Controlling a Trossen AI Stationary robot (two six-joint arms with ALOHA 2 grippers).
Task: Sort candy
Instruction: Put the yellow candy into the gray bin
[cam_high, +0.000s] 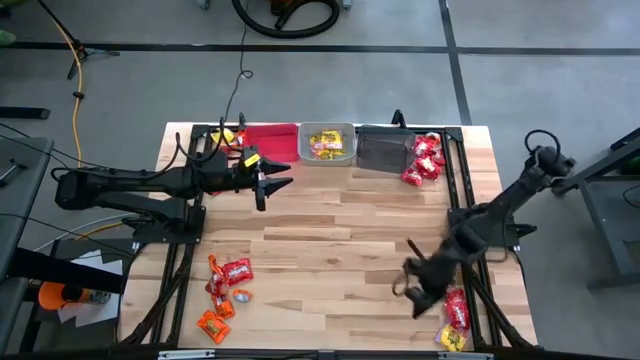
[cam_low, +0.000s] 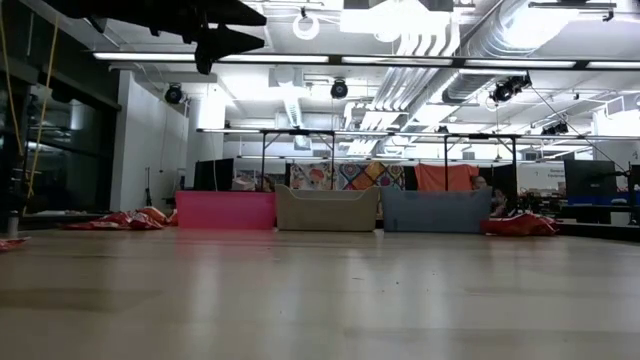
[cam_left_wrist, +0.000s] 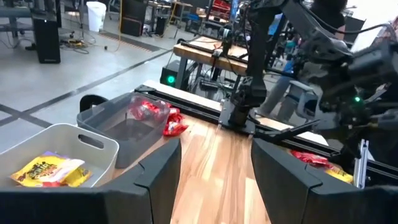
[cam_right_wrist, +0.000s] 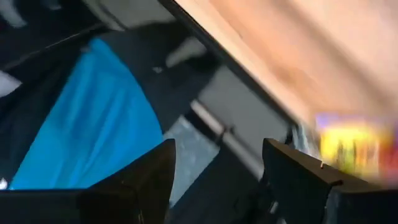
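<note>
Candy lies in heaps on the wooden table: red and orange packets at the near left (cam_high: 225, 290), red ones at the far right (cam_high: 424, 160), and red and yellow ones at the near right (cam_high: 456, 315). Yellow candy (cam_high: 325, 144) lies in the light grey middle bin. My left gripper (cam_high: 264, 182) hovers open in front of the red bin (cam_high: 270, 138), well above the table, with nothing between its fingers (cam_left_wrist: 214, 180). My right gripper (cam_high: 412, 288) hangs open beside the near-right heap, pointing down at a slant. Its wrist view shows a blurred yellow packet (cam_right_wrist: 348, 146) beyond the fingers.
Three bins stand in a row at the far edge: the red one, the light grey one (cam_high: 346, 155) and a dark one (cam_high: 385, 150). Black rails (cam_high: 460, 190) run along the table's left and right sides. Bare wood (cam_high: 330, 240) lies in the middle between the arms.
</note>
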